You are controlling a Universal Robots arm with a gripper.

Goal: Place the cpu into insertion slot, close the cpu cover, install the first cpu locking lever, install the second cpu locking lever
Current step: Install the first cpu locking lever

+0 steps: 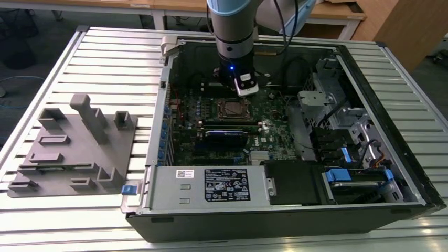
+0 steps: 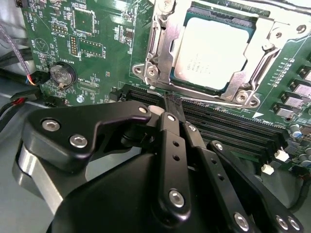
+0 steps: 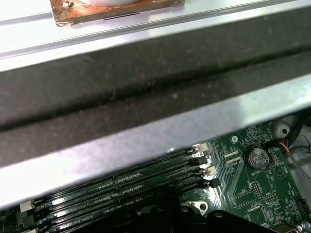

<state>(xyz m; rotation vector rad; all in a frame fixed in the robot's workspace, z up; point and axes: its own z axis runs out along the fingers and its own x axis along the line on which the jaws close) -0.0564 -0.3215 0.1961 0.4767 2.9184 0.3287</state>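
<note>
In the second wrist view the cpu [image 2: 211, 51], a flat square chip with a pale silver top, lies in the insertion slot [image 1: 229, 108] on the green board. The cpu cover [image 2: 165, 46], a silver metal frame, lies flat around the chip. My gripper [image 2: 172, 103] has its black fingers pressed together with nothing between them. Its tip hovers over the memory slots just beside the socket's edge. In the exterior view the gripper [image 1: 243, 88] hangs inside the open computer case, just behind the socket. I cannot make out how the locking levers stand.
Long black memory slots [image 2: 233, 126] run beside the socket. A coin battery [image 2: 62, 75] sits on the board. The case's metal wall [image 3: 146, 97] passes close to the arm. A grey fixture [image 1: 73, 147] lies on the slatted table at the exterior view's left. The power supply [image 1: 210, 184] stands at the case's front.
</note>
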